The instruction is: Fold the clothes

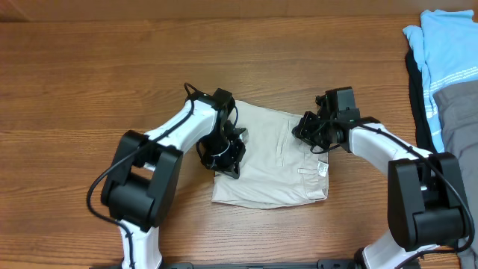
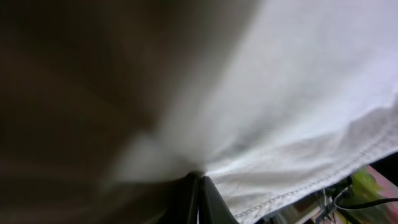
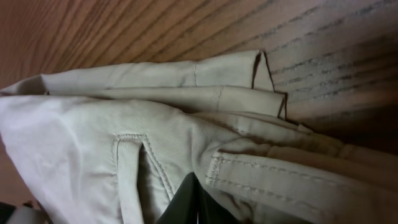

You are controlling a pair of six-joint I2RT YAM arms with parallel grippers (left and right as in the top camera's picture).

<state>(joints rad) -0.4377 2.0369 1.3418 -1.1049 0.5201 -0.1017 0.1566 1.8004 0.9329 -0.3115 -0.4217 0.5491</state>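
Wood-grain table (image 1: 89, 67) fills your overhead view, with the shorts (image 1: 272, 168) lying near its middle as a flat, folded beige rectangle.

Starting at the left, your left gripper (image 1: 226, 155) sits on the left edge of the shorts, its wrist turned down over the cloth. From the left wrist camera you see its fingers pressed together with no gap, and pale fabric runs right into the tips. A stitched hem (image 2: 323, 183) sweeps across just above them, so you have the cloth pinched there. The rest of that view is blurred fabric, very close to the lens.

Moving across the shorts, you can make out a slit pocket (image 1: 281, 148) running down the panel and a small white label (image 1: 323, 169) near the right edge.

Your right gripper (image 1: 308, 133) rests at the upper right corner of the shorts. In the right wrist view its dark fingers are closed tight at the bottom of the frame. The waistband (image 3: 298, 177) is bunched on one side and a belt loop (image 3: 127, 168) lies on the other. The fabric meets the tips, so you are holding the cloth here as well. Folded layers of the shorts stack up behind, against the bare wood.

Far right, well apart from the shorts, a light blue striped garment (image 1: 441, 52) lies on a grey garment (image 1: 457, 112), with a black garment (image 1: 418, 97) at their left edge.
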